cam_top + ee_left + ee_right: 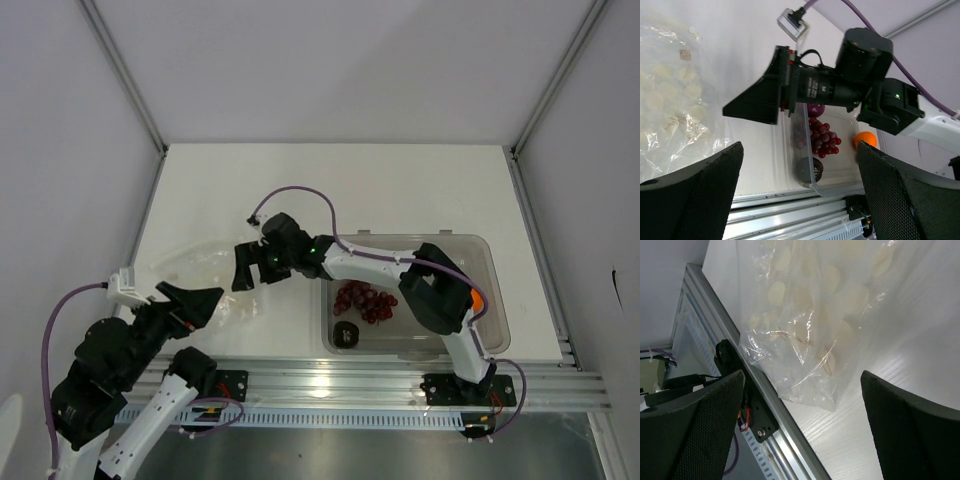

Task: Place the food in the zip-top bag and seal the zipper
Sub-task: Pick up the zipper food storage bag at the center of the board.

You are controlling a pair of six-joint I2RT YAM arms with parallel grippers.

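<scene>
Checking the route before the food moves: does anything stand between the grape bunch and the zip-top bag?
Yes. The grape bunch lies inside the clear tub, so the tub's bag-side wall is in the way. Beyond it, the right gripper hangs open over the table between tub and zip-top bag.

The soft transparent plastic bag (195, 262) lies at the left on the white table (350, 190), and the rigid clear rectangular tub (482, 246) at the right. In the tub, the dark red grape bunch (365, 300) lies behind the small blackish lump (346, 333), with the orange ball (478, 298) to the right of both.
</scene>
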